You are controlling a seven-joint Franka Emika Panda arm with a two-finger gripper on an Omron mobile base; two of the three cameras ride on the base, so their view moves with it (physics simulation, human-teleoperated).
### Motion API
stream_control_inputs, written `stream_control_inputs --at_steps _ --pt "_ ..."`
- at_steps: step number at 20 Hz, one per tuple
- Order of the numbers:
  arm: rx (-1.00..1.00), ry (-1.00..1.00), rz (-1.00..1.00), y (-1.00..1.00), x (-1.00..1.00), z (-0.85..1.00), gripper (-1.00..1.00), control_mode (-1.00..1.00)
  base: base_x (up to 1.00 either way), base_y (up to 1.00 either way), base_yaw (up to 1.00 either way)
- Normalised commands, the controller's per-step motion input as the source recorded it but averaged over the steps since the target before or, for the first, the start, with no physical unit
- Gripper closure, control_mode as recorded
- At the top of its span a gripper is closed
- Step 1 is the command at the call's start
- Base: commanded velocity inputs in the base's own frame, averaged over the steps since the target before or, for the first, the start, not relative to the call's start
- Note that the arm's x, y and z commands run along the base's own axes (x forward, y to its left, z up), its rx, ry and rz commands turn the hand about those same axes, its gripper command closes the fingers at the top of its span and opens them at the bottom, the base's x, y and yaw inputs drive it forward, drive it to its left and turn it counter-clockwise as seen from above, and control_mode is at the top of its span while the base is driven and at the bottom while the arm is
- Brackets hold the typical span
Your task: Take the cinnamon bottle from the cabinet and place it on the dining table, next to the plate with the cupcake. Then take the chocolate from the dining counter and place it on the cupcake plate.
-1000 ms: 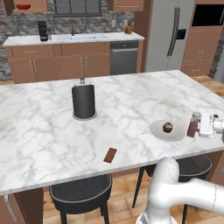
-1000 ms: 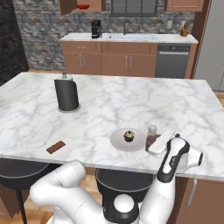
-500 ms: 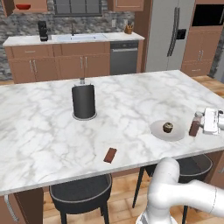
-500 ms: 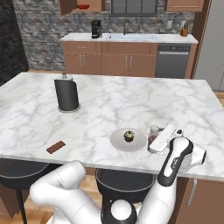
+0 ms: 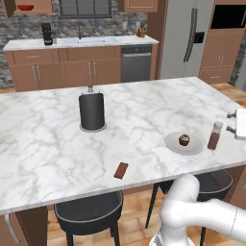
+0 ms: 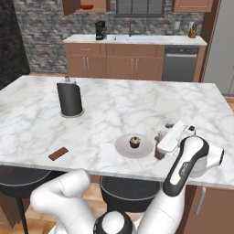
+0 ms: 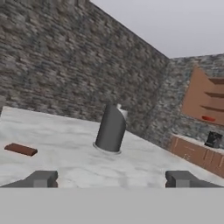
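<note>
The cinnamon bottle [image 5: 215, 135], brown with a pale cap, stood upright on the marble dining table [image 5: 43, 144], just beside the plate [image 5: 192, 147] at 3 o'clock. A cupcake [image 5: 184, 140] sat centred on that plate. The chocolate [image 5: 120, 170] bar lay flat near the table's front edge, well apart at 8 o'clock.

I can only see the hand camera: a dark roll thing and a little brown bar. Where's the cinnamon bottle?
Observer: The small brown cinnamon bottle with a pale cap stands upright on the white marble counter, just in front of the open tool. It looks apart from the tool.
Operator: Is there a cupcake?
Observer: Yes, a small dark cupcake sits on a round white plate right beside the bottle.
Operator: Is the bar on that plate?
Observer: No, the flat brown chocolate bar lies near the counter's front edge, apart from the plate.
</note>
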Motion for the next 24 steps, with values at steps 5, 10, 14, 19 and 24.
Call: stream_control_inputs --at_steps 5,10,14,19,24 --pt "-0.31 -0.02 0.01 0.90 -0.37 1.00 -1.00 -1.00 0.00 0.00 0.00" --pt "-0.57 -0.01 0.06 1.00 -0.27 1.00 -1.00 -1.00 0.00 0.00 0.00" --pt "-0.59 0.00 0.17 1.00 -0.14 0.85 -1.00 -1.00 0.00 0.00 0.00" --pt "-0.49 0.04 0.24 1.00 0.00 0.20 -1.00 -1.00 0.00 0.00 0.00" --pt "-0.33 0.07 0.41 1.00 0.00 -0.25 -1.00 -1.00 0.00 0.00 0.00"
